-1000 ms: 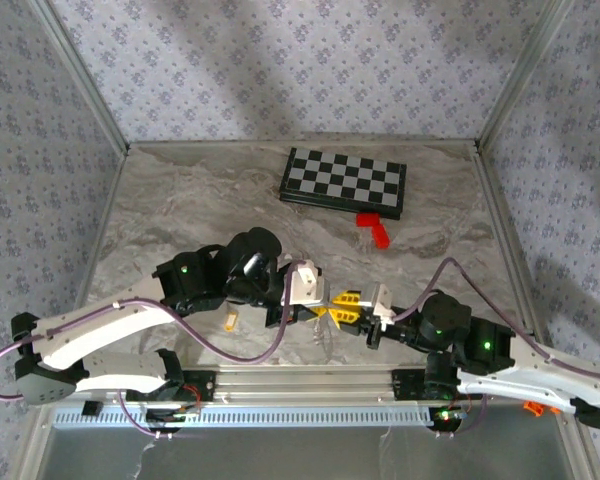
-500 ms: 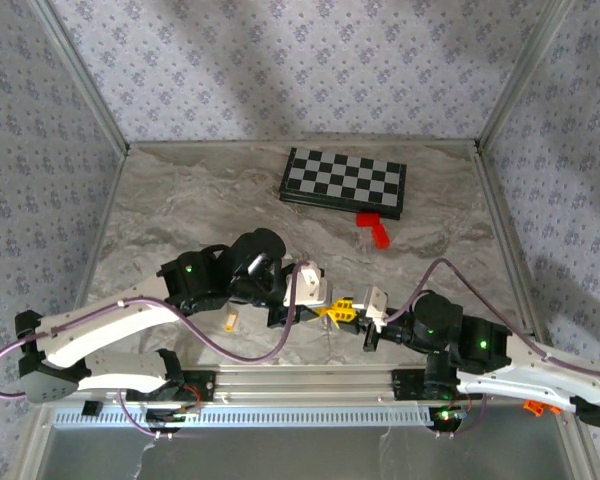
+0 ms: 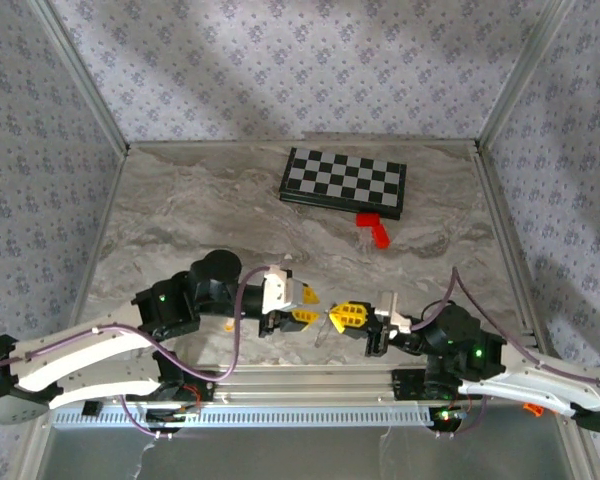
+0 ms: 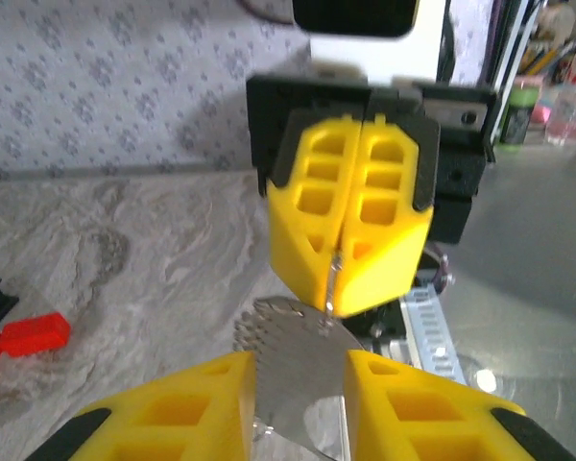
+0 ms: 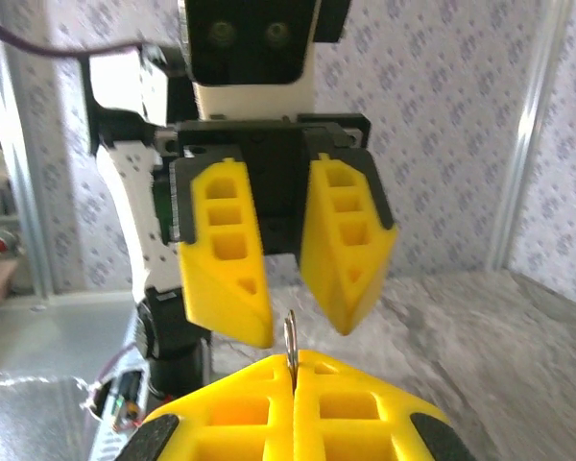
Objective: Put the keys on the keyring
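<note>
My right gripper (image 3: 340,318) (image 5: 293,370) is shut on the keyring (image 5: 290,338), a thin silvery loop seen edge-on and sticking up from between the yellow pads. Facing it at close range is my left gripper (image 3: 305,316) (image 4: 298,363), which stands open with one finger on each side of the ring. In the left wrist view the keyring (image 4: 290,370) shows as a pale silvery shape with a beaded left edge, lying between my fingers and reaching up to the shut right gripper (image 4: 331,305). The key is hidden from view.
At the back of the marble table lies a black-and-white chessboard (image 3: 343,182), with a red block (image 3: 377,230) (image 4: 34,333) just in front of it. Both grippers hover high near the table's front edge, behind a metal rail (image 3: 310,380).
The left arm has drawn back to the left and its gripper has opened a little apart from the right one. The right gripper shifted slightly right and down, having just closed on the ring.
</note>
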Controlling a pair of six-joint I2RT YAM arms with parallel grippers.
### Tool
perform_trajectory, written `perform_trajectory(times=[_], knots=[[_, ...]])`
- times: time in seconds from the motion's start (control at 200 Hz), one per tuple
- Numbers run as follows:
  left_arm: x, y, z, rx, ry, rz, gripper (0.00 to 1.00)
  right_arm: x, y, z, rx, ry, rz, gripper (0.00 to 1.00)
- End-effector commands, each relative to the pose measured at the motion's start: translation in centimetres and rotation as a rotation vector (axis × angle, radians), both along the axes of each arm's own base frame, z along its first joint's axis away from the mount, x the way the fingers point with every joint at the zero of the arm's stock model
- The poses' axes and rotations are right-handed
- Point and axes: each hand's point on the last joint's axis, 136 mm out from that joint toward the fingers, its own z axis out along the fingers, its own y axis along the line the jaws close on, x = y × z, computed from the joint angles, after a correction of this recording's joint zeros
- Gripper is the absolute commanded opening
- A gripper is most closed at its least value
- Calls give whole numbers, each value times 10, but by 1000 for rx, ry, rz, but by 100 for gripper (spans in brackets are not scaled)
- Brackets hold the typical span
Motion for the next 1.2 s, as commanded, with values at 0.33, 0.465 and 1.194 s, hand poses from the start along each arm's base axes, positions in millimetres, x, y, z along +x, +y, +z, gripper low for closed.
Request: perform_trajectory(times=[0.33,0.465,1.194], knots=[[-22,-4,55,-257,47,-127,29,-16,-18,54,319,-28,98,0],[-24,-4,55,-253,50,-142,29,-15,-21,55,329,-31,88,0],[-29,-13,64,-223,26,-173,21,-11,-18,50,313,-20,79,0]])
